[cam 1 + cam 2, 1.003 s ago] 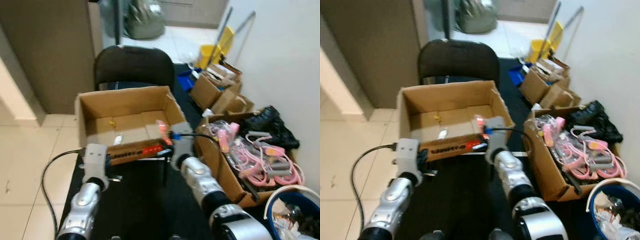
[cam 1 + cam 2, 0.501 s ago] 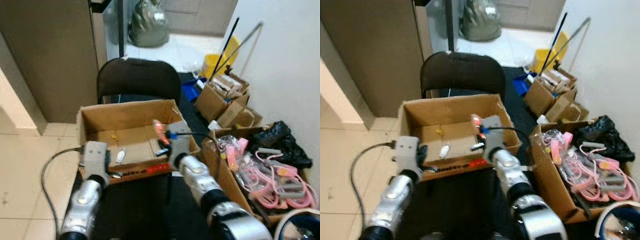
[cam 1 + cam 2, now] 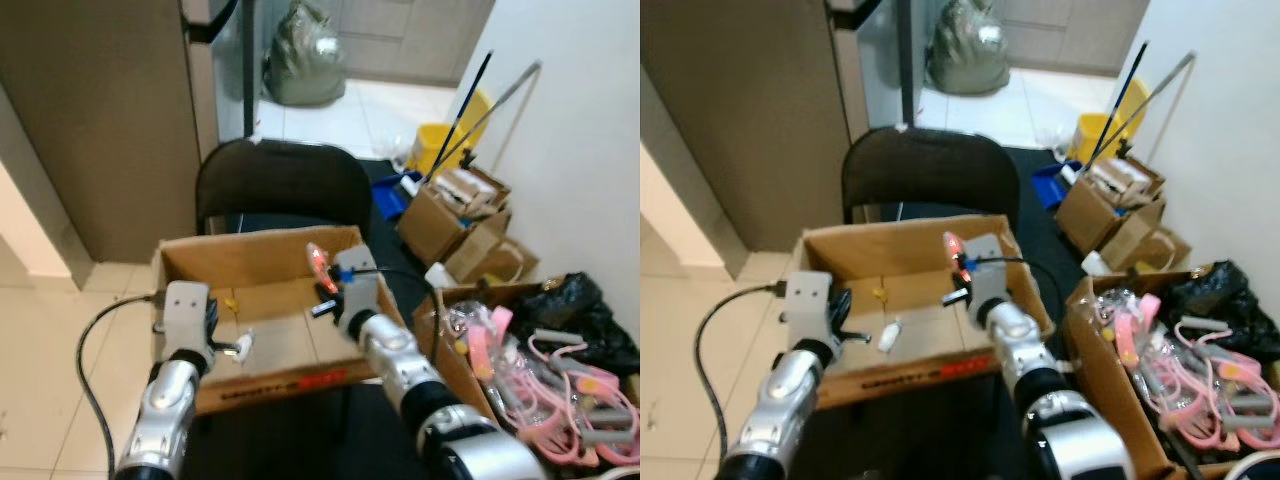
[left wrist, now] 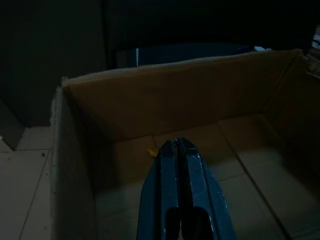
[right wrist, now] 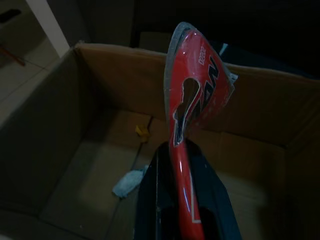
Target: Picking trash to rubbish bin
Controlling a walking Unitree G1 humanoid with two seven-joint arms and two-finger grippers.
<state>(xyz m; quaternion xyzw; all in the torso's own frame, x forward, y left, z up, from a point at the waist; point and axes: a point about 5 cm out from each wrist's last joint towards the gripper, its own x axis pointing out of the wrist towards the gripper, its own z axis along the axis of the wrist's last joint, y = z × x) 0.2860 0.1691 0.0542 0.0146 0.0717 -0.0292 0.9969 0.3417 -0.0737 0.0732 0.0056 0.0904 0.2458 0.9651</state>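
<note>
Black chair (image 3: 283, 185) behind. Open box (image 3: 186, 258) in front of it, holding a white scrap (image 3: 242, 346) and a yellow bit (image 3: 231, 300) on its floor. Right claw (image 3: 956, 272) over the box's right side, clenched on a red wrapper (image 5: 195, 97) that stands up above the fingers. Left claw (image 4: 177, 146) over the box's left side, fingers pressed together, empty.

A cluttered storeroom or utility corner: cardboard boxes (image 3: 455, 215) of odds and ends beside a yellow mop bucket (image 3: 437, 145), tiled floor (image 3: 40, 330).
</note>
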